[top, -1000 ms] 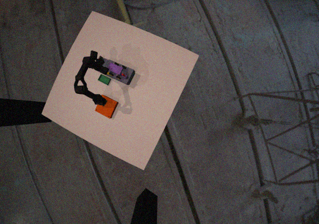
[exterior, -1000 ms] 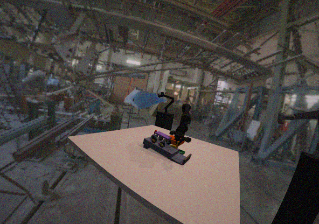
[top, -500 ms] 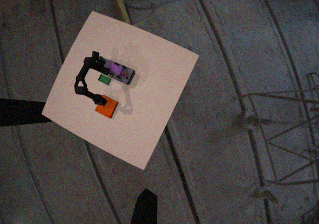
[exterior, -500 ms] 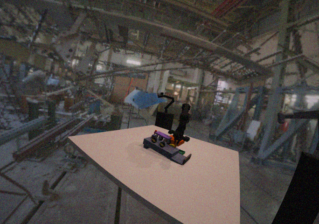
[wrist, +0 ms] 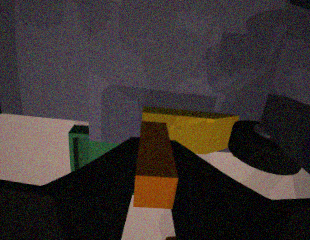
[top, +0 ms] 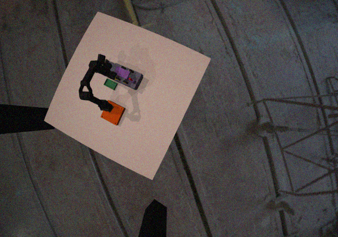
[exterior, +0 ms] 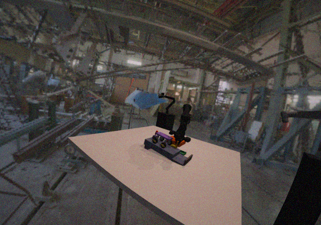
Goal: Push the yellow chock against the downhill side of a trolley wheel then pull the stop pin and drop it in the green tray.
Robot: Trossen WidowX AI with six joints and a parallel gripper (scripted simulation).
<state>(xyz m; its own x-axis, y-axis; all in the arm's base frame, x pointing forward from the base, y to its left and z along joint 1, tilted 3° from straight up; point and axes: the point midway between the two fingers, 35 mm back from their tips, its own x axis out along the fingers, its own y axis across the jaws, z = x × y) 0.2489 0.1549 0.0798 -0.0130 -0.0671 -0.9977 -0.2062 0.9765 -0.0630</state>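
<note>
My gripper (top: 114, 74) (wrist: 153, 147) is shut on the orange handle (wrist: 155, 192) of the yellow chock (wrist: 205, 132) (exterior: 175, 145), low over the ramp (top: 136, 84) (exterior: 166, 152) (wrist: 55, 60). In the wrist view the chock's right end meets the outline of a black trolley wheel (wrist: 265, 150); whether they touch is hard to tell. The chock's rubber base is not clearly seen. The purple trolley (top: 123, 72) (exterior: 163, 135) stands on the ramp. The red-headed stop pin (top: 130, 79) (exterior: 156, 131) is at its uphill end. The green tray (top: 110, 84) (exterior: 183, 152) (wrist: 79, 150) lies beside the ramp.
The orange base plate (top: 116, 113) of the arm is on the pale table (top: 152, 117) (exterior: 206, 180), on the tray's side of the ramp. A raised lip (exterior: 188, 159) closes the ramp's low end. The arm curves around the tray.
</note>
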